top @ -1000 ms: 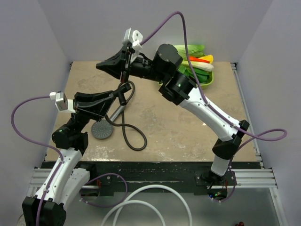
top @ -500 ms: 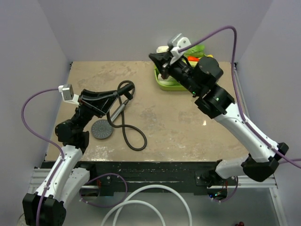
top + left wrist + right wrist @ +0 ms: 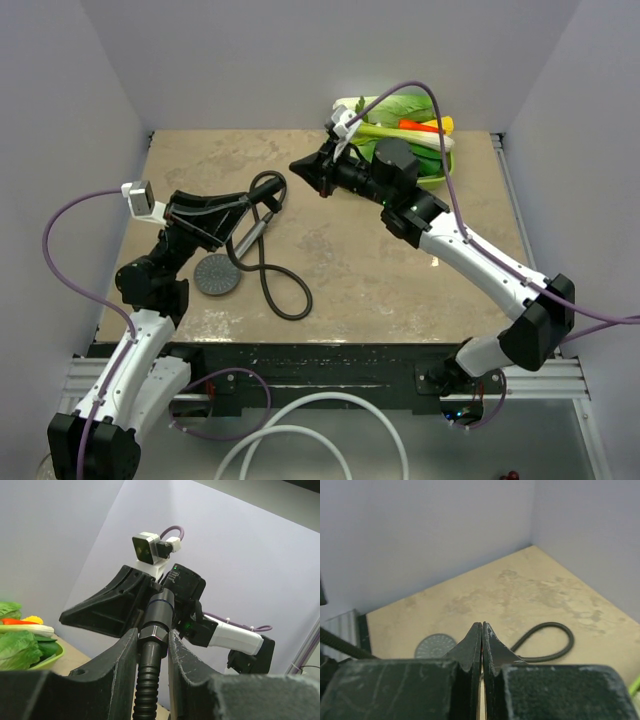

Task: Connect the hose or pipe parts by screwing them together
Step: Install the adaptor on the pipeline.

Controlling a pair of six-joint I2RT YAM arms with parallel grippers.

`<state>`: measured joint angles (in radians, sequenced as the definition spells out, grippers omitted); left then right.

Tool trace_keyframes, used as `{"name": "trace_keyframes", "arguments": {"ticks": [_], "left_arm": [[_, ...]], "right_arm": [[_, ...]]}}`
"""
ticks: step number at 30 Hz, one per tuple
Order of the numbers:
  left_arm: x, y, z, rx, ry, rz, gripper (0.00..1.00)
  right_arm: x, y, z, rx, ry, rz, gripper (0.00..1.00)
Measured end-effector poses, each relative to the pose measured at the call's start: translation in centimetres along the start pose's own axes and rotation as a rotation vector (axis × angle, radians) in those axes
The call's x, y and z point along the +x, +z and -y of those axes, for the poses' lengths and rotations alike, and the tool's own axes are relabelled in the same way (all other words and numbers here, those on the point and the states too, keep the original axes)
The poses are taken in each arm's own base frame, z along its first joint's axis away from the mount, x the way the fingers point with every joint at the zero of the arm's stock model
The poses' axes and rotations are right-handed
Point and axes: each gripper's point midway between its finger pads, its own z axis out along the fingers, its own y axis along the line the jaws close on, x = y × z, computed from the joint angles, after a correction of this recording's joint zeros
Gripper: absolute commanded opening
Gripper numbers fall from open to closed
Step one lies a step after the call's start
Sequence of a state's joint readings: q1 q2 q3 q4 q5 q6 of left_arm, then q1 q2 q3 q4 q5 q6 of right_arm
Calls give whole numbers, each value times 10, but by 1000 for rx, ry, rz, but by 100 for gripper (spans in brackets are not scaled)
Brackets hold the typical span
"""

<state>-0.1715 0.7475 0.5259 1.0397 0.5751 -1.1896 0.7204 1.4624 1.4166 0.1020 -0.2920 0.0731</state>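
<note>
My left gripper (image 3: 243, 204) is shut on the hex nut at the end of the ribbed black hose (image 3: 148, 680) and holds it up off the table. The rest of the hose (image 3: 283, 296) loops over the table to the handle of the dark grey shower head (image 3: 217, 274), which lies disc-face up. My right gripper (image 3: 297, 164) hovers to the right of the held end with its jaws pressed together and nothing between them. The right wrist view shows the shower head (image 3: 436, 644) and a hose loop (image 3: 547, 641) below the right gripper (image 3: 482, 626).
A green tray (image 3: 436, 176) of toy vegetables stands at the back right of the table. Purple cables (image 3: 60, 270) trail from both wrists. A thick white hose (image 3: 300, 425) lies below the table's near edge. Walls close in the left, back and right.
The right arm swung away from the hose end to above the vegetable tray, then came back left and lower. My left gripper dipped a little, still holding the hose end.
</note>
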Motion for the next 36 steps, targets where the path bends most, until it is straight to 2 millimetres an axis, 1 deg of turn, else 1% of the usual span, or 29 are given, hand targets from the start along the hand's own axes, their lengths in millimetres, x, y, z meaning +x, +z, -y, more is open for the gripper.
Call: {"name": "trace_keyframes", "arguments": {"ticks": [3, 7, 15, 22, 27, 30, 36], "left_arm": [[0, 0, 0, 0, 1, 0, 0], [0, 0, 0, -1, 4, 2, 0], [-1, 0, -1, -3, 5, 7, 0], [-2, 1, -1, -3, 10, 8, 0], [-4, 2, 2, 4, 27, 12, 0], [-5, 3, 2, 5, 31, 14, 0], [-7, 4, 5, 13, 41, 18, 0]], "right_arm": [[7, 1, -20, -108, 55, 23, 0], [-2, -2, -44, -239, 104, 80, 0], [-25, -11, -73, -397, 146, 162, 0], [-28, -16, -98, -484, 160, 163, 0], [-28, -18, -107, -513, 164, 165, 0], [-25, -22, -111, -525, 168, 159, 0], [-26, -30, -121, -551, 170, 160, 0]]}}
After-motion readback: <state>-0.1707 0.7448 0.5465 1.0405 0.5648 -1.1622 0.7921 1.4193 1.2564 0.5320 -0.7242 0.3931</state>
